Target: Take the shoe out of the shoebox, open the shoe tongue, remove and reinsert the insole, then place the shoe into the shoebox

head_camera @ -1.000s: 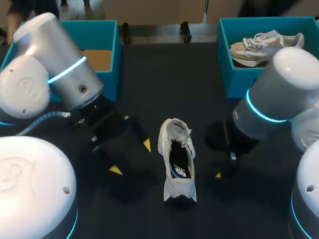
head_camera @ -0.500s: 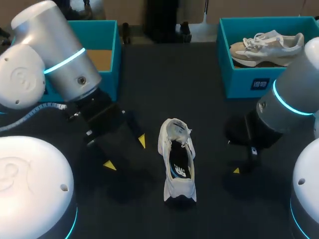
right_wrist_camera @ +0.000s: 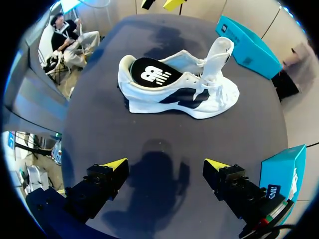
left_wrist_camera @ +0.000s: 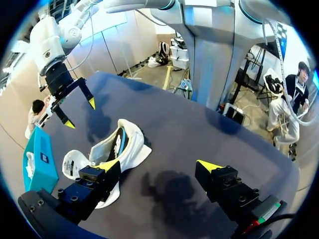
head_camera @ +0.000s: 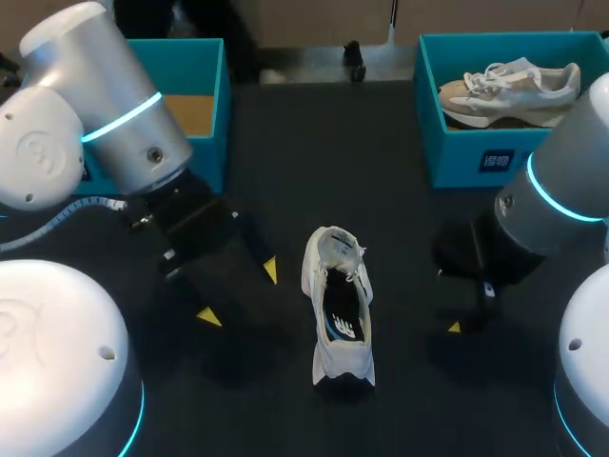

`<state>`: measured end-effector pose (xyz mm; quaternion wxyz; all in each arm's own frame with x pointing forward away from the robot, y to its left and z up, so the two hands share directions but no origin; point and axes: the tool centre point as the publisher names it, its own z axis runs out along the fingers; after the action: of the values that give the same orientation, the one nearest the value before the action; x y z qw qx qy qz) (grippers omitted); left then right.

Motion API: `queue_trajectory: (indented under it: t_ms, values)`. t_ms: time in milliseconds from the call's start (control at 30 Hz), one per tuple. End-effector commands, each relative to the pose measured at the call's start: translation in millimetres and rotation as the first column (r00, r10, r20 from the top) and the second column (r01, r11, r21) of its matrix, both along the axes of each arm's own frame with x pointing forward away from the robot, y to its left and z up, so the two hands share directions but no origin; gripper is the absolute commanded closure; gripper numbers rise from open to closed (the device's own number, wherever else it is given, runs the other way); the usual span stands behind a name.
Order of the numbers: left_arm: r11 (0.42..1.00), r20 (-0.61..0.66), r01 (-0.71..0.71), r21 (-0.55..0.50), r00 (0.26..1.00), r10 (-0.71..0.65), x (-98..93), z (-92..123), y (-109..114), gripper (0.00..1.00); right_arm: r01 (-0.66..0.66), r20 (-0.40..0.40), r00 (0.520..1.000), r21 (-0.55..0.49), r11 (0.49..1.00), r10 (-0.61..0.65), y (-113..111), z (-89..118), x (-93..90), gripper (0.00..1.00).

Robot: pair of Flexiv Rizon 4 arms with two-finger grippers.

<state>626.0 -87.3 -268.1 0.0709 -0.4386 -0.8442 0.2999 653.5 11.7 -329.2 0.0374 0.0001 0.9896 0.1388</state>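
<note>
A white shoe (head_camera: 340,305) with dark side stripes stands on the black table (head_camera: 343,152) in the middle, its tongue pulled up and its black insole (head_camera: 343,319) showing inside. My left gripper (head_camera: 240,293) hovers open to the shoe's left. My right gripper (head_camera: 466,319) hangs open to the shoe's right, only one yellow tip showing. In the left wrist view the shoe (left_wrist_camera: 112,152) lies beside one finger of the open gripper (left_wrist_camera: 158,167), not between the two. In the right wrist view the shoe (right_wrist_camera: 177,89) lies on its sole ahead of the open gripper (right_wrist_camera: 166,164).
A blue shoebox (head_camera: 476,157) at the back right holds a second, beige shoe (head_camera: 509,86). Another blue box (head_camera: 211,114) stands at the back left, behind my left arm. Bare black table lies between the boxes and in front of the shoe.
My right arm has drawn back to the right, away from the shoe. My left gripper has shifted slightly left. The shoe has not moved.
</note>
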Motion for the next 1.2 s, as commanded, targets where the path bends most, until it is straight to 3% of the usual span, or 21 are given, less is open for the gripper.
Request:
queue_trajectory:
  t_ms: [33, 333, 433, 800, 933, 1133, 1167, 1200]
  values:
    - [1.000, 0.012, 0.020, 0.006, 1.000, -0.020, 2.8, 3.1, 7.5, 0.00, 0.018, 0.000, 1.000, -0.005, 1.000, -0.018, -18.2, 5.1, 3.2, 0.00]
    - [0.987, 0.038, 0.160, 0.023, 0.986, -0.160, 14.8, 14.9, 17.1, 0.00, 0.098, -0.003, 0.995, -0.019, 0.995, -0.098, -69.4, 11.0, 6.8, 0.00]
    - [0.986, 0.113, 0.164, 0.034, 0.979, -0.167, 21.4, 32.0, 21.3, 0.00, 0.098, -0.003, 0.995, -0.019, 0.995, -0.098, -69.4, 11.0, 6.8, 0.00]
    - [0.986, 0.113, 0.164, 0.034, 0.979, -0.167, 21.4, 32.0, 21.3, 0.00, 0.098, -0.003, 0.995, -0.019, 0.995, -0.098, -69.4, 11.0, 6.8, 0.00]
    - [0.945, 0.162, 0.326, 0.025, 0.932, -0.325, 30.6, 33.7, 0.4, 0.00, 0.098, -0.003, 0.995, -0.019, 0.995, -0.098, -69.4, 11.0, 6.8, 0.00]
    - [0.913, 0.203, 0.400, 0.076, 0.891, -0.407, 39.0, 39.5, -26.6, 0.00, 0.098, -0.003, 0.995, -0.019, 0.995, -0.098, -69.4, 11.0, 6.8, 0.00]
    - [0.906, 0.213, 0.414, 0.085, 0.881, -0.422, 41.0, 40.8, -31.9, 0.06, 0.098, -0.003, 0.995, -0.019, 0.995, -0.098, -69.4, 11.0, 6.8, 0.00]
    - [0.903, 0.215, 0.420, 0.087, 0.877, -0.429, 41.8, 41.7, -34.3, 0.19, 0.098, -0.003, 0.995, -0.019, 0.995, -0.098, -69.4, 11.0, 6.8, 0.00]
